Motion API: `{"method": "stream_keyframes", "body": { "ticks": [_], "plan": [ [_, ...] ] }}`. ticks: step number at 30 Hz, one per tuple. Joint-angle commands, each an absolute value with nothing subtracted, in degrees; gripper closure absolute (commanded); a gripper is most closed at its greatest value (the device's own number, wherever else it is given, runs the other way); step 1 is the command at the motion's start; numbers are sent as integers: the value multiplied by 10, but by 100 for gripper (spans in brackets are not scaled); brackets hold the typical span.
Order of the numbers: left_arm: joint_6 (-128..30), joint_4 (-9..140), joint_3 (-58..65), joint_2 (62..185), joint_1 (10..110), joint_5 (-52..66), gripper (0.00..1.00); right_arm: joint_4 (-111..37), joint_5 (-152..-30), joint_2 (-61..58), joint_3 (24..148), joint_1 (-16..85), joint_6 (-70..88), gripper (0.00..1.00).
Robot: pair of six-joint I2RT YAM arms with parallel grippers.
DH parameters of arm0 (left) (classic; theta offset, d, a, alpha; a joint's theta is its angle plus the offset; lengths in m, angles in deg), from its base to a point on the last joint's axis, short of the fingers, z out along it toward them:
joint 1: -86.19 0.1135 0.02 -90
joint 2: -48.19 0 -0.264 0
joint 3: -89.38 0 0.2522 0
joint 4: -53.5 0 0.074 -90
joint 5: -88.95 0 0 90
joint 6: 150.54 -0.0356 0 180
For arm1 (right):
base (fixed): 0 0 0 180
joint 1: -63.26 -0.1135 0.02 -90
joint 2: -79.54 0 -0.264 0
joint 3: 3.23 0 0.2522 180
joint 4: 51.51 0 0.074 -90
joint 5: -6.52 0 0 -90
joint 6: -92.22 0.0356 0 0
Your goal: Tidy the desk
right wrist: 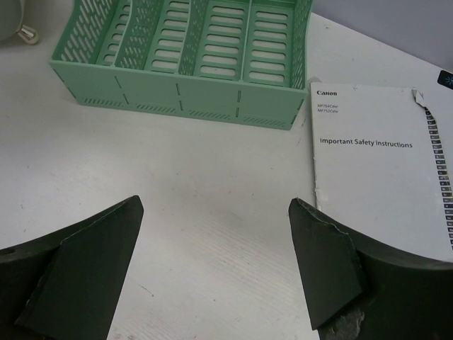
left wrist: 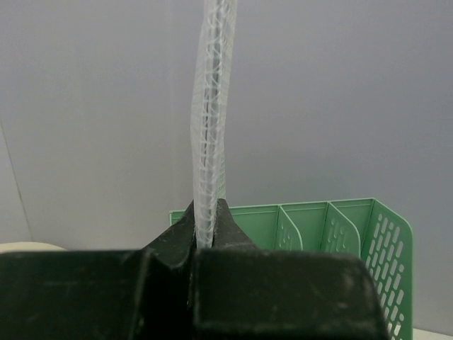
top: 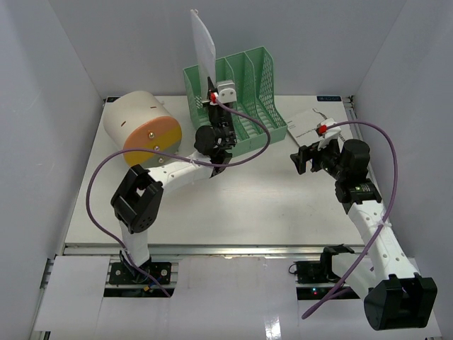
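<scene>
The left gripper [left wrist: 205,225] pinches a white mesh sleeve [left wrist: 210,106] upright above the rack [top: 255,99], not yet slotted in. The right gripper [right wrist: 216,205] hangs spread and empty over the desk [top: 248,205] in front of the rack. A booklet [right wrist: 382,177] lying right of the rack seems left to file.

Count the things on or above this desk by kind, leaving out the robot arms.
Green mesh file rack: 1
White mesh document pouch, held upright in the left claw: 1
Canon safety instructions booklet: 1
Cream and orange round container: 1
Total: 4
</scene>
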State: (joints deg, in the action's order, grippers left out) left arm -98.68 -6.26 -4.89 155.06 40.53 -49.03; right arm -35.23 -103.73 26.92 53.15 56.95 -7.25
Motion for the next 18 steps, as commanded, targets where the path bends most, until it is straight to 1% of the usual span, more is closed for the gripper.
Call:
{"method": "stream_keyframes", "body": {
  "ticks": [1,7,13,18],
  "plan": [
    [-976,-82,-89,1565,434,-473,100,-401,-1052,289,526,580,-62,10],
    [-880,-19,-70,1577,472,-466,100,-405,-1060,287,518,587,-61,10],
    [-828,-19,-41,1594,490,-430,100,-411,-1063,281,510,591,-62,10],
    [-803,-46,-21,1627,498,-429,100,-411,-1065,276,507,597,-64,10]
  ]
}}
